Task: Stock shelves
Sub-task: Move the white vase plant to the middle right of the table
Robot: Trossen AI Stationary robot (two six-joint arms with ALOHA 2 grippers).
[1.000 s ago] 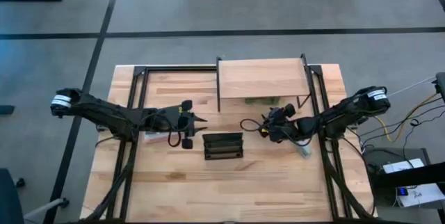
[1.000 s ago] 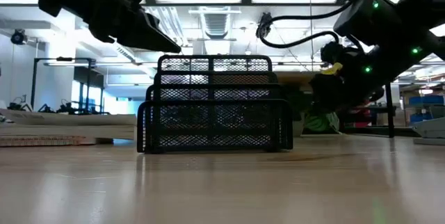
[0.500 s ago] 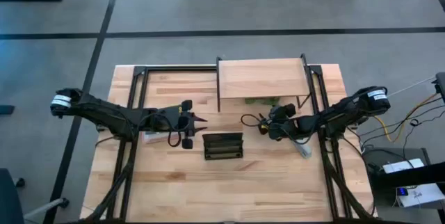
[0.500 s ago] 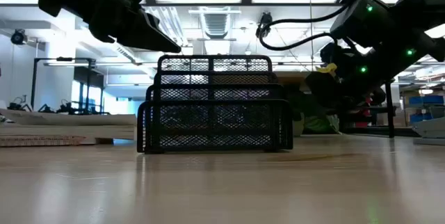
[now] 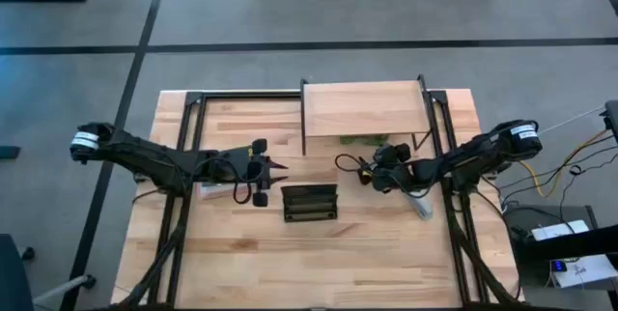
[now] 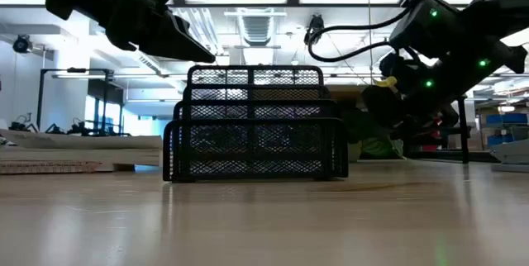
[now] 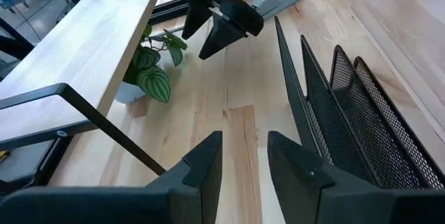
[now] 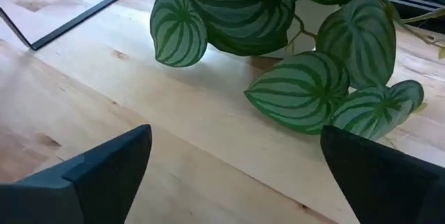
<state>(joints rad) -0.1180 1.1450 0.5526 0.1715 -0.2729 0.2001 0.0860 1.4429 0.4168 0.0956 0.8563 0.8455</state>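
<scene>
Reaching with my right gripper [image 8: 233, 175], fingers spread wide and empty, toward the striped plant [image 8: 292, 57] under the shelf [image 5: 365, 108]; next I must close around it.

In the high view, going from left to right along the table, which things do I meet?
left gripper → black wire rack → right gripper, open before the plant under the riser shelf.

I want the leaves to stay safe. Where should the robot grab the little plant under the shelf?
Probably by its white pot, not the striped leaves. The plant sits under the shelf, so the right gripper, fingers open, should come in low from the table's front.
</scene>
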